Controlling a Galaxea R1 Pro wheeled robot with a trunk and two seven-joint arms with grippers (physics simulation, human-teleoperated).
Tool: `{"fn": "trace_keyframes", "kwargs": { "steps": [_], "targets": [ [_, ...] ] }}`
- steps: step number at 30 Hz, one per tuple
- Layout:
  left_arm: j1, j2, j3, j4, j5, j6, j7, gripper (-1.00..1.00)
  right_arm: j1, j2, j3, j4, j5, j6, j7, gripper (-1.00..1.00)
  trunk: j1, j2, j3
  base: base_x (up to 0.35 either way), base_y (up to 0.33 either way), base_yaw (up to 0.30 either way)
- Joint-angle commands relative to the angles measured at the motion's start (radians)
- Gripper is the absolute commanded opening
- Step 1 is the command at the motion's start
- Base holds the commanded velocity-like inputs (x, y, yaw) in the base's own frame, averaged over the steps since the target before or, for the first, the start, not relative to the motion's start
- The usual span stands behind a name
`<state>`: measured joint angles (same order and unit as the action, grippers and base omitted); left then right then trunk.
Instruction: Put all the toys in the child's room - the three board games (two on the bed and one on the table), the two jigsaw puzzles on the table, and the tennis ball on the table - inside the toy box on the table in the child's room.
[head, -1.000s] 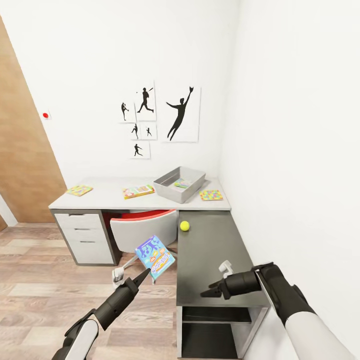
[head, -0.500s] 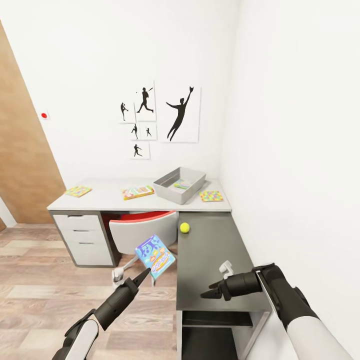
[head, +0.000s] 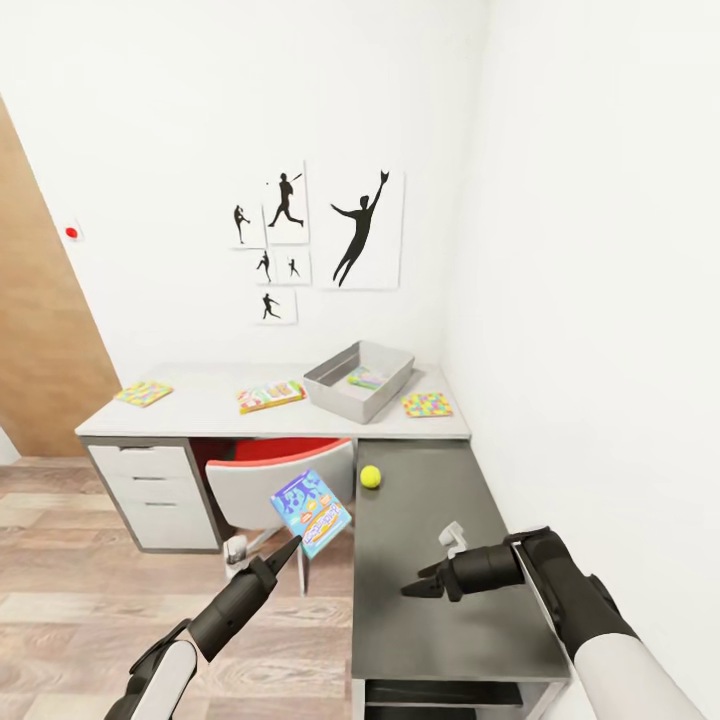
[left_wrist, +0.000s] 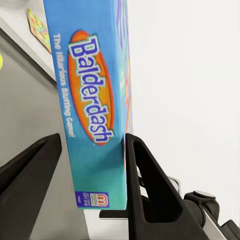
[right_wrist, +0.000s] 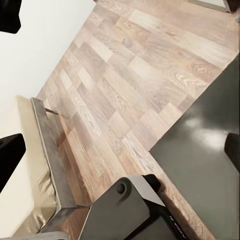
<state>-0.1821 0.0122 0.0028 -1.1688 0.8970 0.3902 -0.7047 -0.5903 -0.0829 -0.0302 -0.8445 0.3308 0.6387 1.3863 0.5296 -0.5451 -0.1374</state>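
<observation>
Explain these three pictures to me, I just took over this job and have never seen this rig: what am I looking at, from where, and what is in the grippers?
This is a simulated wheeled robot with two arms. The big picture comes from its head camera, looking down over both arms; the other two come from cameras near each gripper.

The left gripper is shut on a teal-blue Balderdash game; the left wrist view shows that box standing between the two fingers.

The right gripper holds nothing and looks open, above the table's dark wing. Its wrist camera sees wood floor.

On the pale table lie two jigsaw puzzles, another game and the grey toy box, with something colourful already inside. The tennis ball sits on the dark wing.
</observation>
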Motion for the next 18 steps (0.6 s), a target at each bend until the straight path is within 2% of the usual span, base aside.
{"fn": "trace_keyframes", "kwargs": {
  "steps": [1,18],
  "targets": [
    [-0.001,0.0,0.0,0.0,0.009,0.009,-0.001,-1.0,0.0,0.001,-0.003,-0.002,0.009,0.01,0.008,1.0,0.001,-0.002,-0.002,0.135,0.0,0.0],
    [0.0,0.0,0.0,0.001,0.008,0.01,-0.001,-1.0,0.002,0.002,-0.004,-0.005,0.01,0.009,0.008,1.0,0.001,-0.002,-0.002,0.021,0.0,0.0]
  ]
}}
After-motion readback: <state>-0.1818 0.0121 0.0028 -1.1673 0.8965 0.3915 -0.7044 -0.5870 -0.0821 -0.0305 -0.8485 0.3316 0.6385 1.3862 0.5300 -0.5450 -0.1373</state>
